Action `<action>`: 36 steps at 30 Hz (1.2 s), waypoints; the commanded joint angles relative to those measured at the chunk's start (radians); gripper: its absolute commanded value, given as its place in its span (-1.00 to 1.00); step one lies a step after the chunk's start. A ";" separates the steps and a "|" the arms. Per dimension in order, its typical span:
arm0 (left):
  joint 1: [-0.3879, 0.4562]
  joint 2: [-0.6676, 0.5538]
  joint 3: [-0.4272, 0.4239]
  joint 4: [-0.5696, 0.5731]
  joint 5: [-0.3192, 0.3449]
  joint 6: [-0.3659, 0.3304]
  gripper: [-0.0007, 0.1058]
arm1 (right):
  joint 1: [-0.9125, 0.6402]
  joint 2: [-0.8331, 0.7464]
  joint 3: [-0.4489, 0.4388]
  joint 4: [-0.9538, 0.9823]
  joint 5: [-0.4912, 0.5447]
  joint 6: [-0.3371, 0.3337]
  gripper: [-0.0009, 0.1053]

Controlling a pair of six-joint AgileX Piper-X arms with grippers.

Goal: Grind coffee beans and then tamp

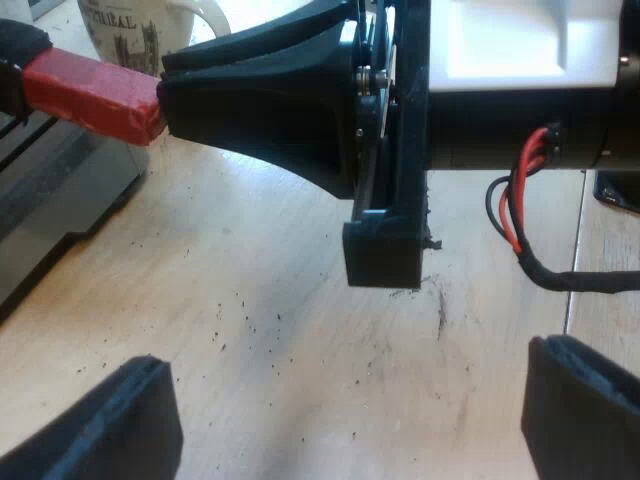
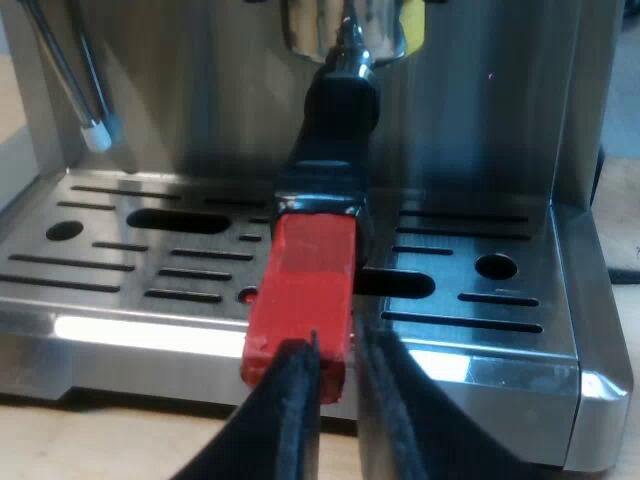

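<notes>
The metal holder with the dark handle ending in red (image 2: pixel 335 120) is sitting locked in the front of the steel espresso machine (image 2: pixel 480 120), with its handle reaching out over the slotted steel drip tray (image 2: pixel 470 300). My right hand (image 2: pixel 338 348) is touching the very tip of the red end (image 2: pixel 300 280), but whether it is really pinching it I cannot tell. My left hand (image 1: pixel 355 360) is hanging spread and empty over the pale wooden bench (image 1: pixel 280 330), which is carrying a scatter of dark coffee crumbs (image 1: pixel 440 310). I am judging that the step in hand is working the holder by its handle, so the hold should be going deeper along the red part (a grip on the tip alone is risking a slip when the handle is turning). The force should be going sideways along the arc of the lock, not downward. The left hand should be waiting apart from the white printed mug (image 1: pixel 150 30) near the red end.
</notes>
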 commanded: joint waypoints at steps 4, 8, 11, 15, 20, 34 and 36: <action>-0.004 -0.005 -0.007 -0.014 0.016 -0.003 0.36 | -0.037 -0.008 -0.021 -0.070 0.078 -0.014 -0.76; -0.004 -0.005 -0.007 -0.014 0.016 -0.003 0.36 | -0.022 -0.008 -0.021 -0.020 0.005 -0.009 -0.76; -0.004 -0.005 -0.007 -0.014 0.016 -0.003 0.36 | 0.006 -0.008 -0.021 0.042 -0.036 0.052 -0.76; -0.004 -0.008 -0.007 -0.014 0.016 -0.003 0.36 | 0.039 -0.008 -0.021 0.140 -0.042 0.120 -0.76; -0.004 -0.053 -0.025 -0.013 0.022 -0.003 0.36 | 0.078 -0.008 -0.021 0.188 -0.042 0.129 -0.71; -0.004 -0.280 -0.030 0.109 -0.013 -0.003 0.43 | 0.127 -0.205 -0.134 0.579 -0.076 0.299 0.18; -0.004 -0.282 -0.030 0.107 -0.014 0.000 0.43 | 0.127 -0.214 -0.187 0.684 -0.095 0.343 0.18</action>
